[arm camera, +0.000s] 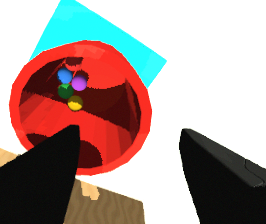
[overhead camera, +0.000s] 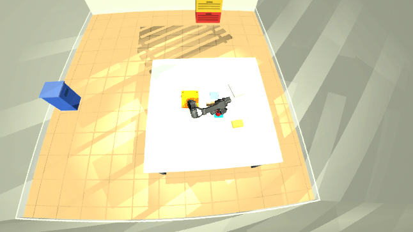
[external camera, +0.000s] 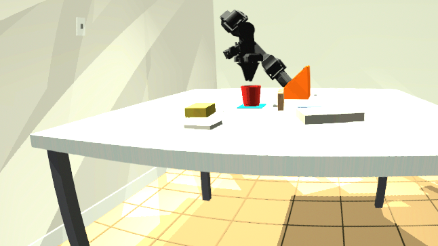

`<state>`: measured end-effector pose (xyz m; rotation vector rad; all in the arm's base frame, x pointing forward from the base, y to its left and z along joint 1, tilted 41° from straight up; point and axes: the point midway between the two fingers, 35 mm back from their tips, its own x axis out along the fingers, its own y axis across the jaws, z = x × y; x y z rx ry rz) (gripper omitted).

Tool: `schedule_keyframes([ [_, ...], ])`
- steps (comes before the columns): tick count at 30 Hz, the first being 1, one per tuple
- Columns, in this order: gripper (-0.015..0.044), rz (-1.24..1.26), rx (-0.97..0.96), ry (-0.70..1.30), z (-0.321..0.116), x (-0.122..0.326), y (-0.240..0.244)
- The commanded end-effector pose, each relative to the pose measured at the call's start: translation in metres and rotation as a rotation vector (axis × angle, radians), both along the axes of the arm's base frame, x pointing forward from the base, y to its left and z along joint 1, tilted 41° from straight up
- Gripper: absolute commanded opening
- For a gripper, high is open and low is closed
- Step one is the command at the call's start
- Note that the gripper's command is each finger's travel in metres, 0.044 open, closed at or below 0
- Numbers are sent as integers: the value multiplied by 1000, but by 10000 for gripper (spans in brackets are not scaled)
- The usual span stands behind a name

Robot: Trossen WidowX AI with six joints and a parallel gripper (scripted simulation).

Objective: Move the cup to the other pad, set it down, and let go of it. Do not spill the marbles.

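The red cup (overhead camera: 218, 114) (external camera: 251, 96) (arm camera: 115, 157) stands upright on the cyan pad (overhead camera: 219, 116) (external camera: 240, 107) (arm camera: 139, 56). Inside it lie several marbles: a blue one (arm camera: 64, 75), a purple one (arm camera: 79, 83), a green one (arm camera: 65, 91) and a yellow one (arm camera: 75, 103). My gripper (external camera: 250, 80) (arm camera: 131, 135) is open and empty, its fingertips a little above the cup's rim and apart from it. The light blue pad (overhead camera: 214, 95) (external camera: 309, 107) lies bare on the other side of the wooden block.
A wooden block (overhead camera: 210, 104) (external camera: 281, 99) (arm camera: 114, 205) stands between the pads. A yellow block (overhead camera: 237, 123) (external camera: 200, 110) lies near a flat white piece (external camera: 200, 125). A pale slab (external camera: 333, 117) lies near the light blue pad. An orange wedge (external camera: 300, 87) stands at the arm's base.
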<state>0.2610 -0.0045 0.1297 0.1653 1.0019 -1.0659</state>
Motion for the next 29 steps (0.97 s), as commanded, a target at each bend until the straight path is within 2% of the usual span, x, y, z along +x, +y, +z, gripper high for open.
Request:
schedule_keyframes([
  [1,312,1,0,1,0,0,0],
  [6,440,6,0,4,3,0,3],
  [23,440,50,-7,35,44,-4,39],
  [29,440,55,-7,29,44,-4,38],
])
